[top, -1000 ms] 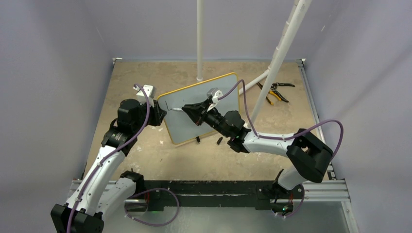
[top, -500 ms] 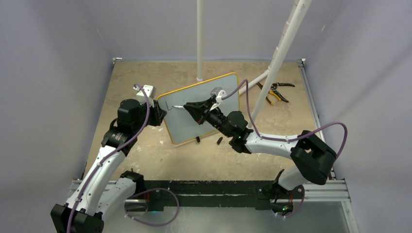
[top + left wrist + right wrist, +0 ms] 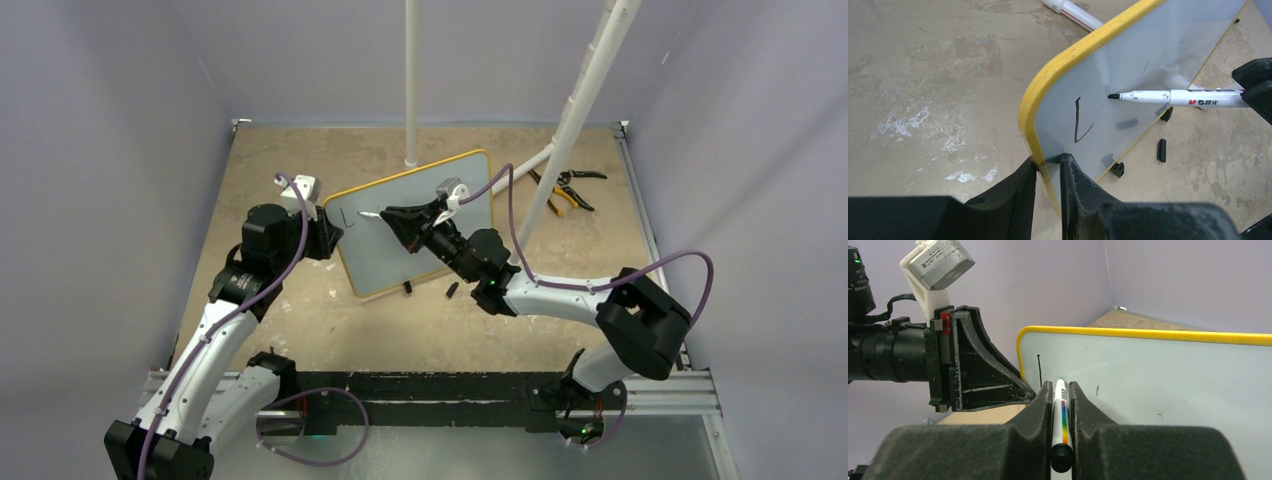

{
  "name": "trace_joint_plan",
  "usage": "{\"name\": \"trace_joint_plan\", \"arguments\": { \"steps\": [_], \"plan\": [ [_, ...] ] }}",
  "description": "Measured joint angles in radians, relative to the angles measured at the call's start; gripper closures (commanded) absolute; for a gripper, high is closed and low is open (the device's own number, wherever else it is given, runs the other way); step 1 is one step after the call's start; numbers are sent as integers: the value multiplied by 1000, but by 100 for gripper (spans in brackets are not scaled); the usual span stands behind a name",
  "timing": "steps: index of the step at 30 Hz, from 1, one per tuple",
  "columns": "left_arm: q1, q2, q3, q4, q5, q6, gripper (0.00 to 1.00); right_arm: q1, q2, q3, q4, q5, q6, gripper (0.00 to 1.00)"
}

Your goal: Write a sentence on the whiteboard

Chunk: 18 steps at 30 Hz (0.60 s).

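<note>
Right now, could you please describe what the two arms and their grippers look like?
The left arm and right arm have white shells with black joint housings. A purple cable loops along each. The left gripper and right gripper have matte black, wedge-shaped fingers; a white-grey camera block sits on the left wrist.

White plastic marker pen with black tip [image 3: 1178,97]: red print "M&G" plus small Chinese characters on the barrel. Pale grey-white rectangular whiteboard with yellow frame [image 3: 1128,60]: one hand-drawn black "L"-like stroke [image 3: 1078,120] near its rounded corner.
</note>
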Motion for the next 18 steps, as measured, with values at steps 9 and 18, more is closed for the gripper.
{"name": "trace_joint_plan", "arguments": {
  "steps": [9,18],
  "plan": [
    [0,0,0,0,0,0,89,0,25,13,6,-31,-2,100],
    [0,0,0,0,0,0,89,1,30,10,0,-44,-2,100]
  ]
}}
